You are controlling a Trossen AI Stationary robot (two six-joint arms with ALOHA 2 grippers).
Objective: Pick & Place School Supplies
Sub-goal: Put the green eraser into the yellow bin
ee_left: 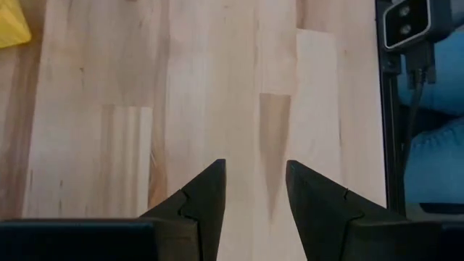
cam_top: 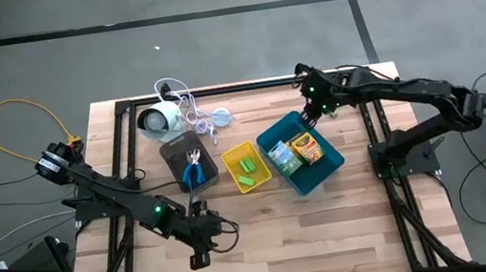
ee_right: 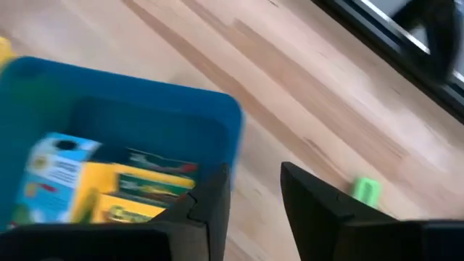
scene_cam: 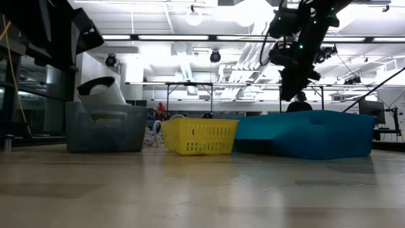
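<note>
Hovering just beyond the blue tray's [cam_top: 321, 174] far rim, right gripper [cam_top: 309, 114] apparently empty, jaws apart; left gripper [cam_top: 197, 256] likewise over bare wood.

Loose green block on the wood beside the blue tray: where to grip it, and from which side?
Probably from straight above, pinching the green block across its narrower width: it lies flat on bare wood, clear of the blue tray, leaving room for both fingers. The right end effector hovers nearby, open.
</note>
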